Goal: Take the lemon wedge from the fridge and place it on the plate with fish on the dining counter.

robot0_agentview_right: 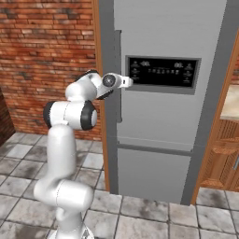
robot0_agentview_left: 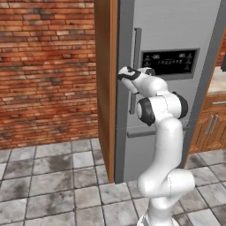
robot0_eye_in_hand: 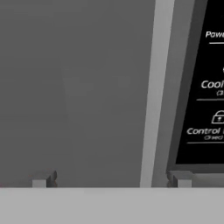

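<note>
The tall grey fridge (robot0_agentview_left: 172, 114) (robot0_agentview_right: 158, 121) stands with its door shut, so the lemon wedge is hidden. A black dispenser panel (robot0_agentview_left: 168, 62) (robot0_agentview_right: 162, 72) (robot0_eye_in_hand: 203, 83) sits on the door. My gripper (robot0_agentview_left: 126, 74) (robot0_agentview_right: 127, 83) (robot0_eye_in_hand: 111, 180) is open, held up close to the door at the height of the panel. In the hand view the long vertical bar handle (robot0_eye_in_hand: 153, 87) (robot0_agentview_left: 137, 66) (robot0_agentview_right: 117, 65) runs between my two fingertips, about midway. Nothing is held. The plate with fish and the dining counter are out of view.
A brown wooden side panel (robot0_agentview_left: 106, 88) (robot0_agentview_right: 100, 116) borders the fridge on the left, with a red brick wall (robot0_agentview_left: 44, 66) (robot0_agentview_right: 46, 56) beyond it. Brown wooden cabinets (robot0_agentview_left: 212, 128) (robot0_agentview_right: 224, 158) under a light countertop stand to the right. Grey floor tiles (robot0_agentview_left: 53, 185) lie below.
</note>
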Tool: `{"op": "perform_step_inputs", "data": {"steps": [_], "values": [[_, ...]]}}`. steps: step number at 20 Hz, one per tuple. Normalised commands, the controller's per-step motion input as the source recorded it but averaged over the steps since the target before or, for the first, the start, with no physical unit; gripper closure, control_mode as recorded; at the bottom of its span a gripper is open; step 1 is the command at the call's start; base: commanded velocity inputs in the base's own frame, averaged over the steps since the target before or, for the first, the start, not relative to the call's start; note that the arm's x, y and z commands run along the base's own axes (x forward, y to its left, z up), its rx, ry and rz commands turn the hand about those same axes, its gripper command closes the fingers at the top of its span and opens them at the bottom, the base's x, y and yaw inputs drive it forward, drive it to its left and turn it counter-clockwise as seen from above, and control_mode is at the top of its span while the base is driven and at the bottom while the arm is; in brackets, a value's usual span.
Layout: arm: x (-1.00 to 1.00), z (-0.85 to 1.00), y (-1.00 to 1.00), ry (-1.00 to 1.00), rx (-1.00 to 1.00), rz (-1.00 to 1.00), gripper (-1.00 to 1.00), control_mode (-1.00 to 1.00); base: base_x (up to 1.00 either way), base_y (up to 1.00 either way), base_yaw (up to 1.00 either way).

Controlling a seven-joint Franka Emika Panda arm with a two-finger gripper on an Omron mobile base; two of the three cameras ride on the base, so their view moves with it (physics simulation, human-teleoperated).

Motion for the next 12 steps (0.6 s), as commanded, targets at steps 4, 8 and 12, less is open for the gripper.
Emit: {"op": "perform_step_inputs", "data": {"steps": [4, 8, 12], "values": [[0.23, -0.03, 0.0, 0.0, 0.0, 0.0, 1.0, -1.0, 0.0, 0.0, 0.0], [0.0, 0.0, 0.0, 0.0, 0.0, 0.0, 1.0, -1.0, 0.0, 0.0, 0.0], [0.0, 0.0, 0.0, 0.0, 0.0, 0.0, 1.0, -1.0, 0.0, 0.0, 0.0]]}}
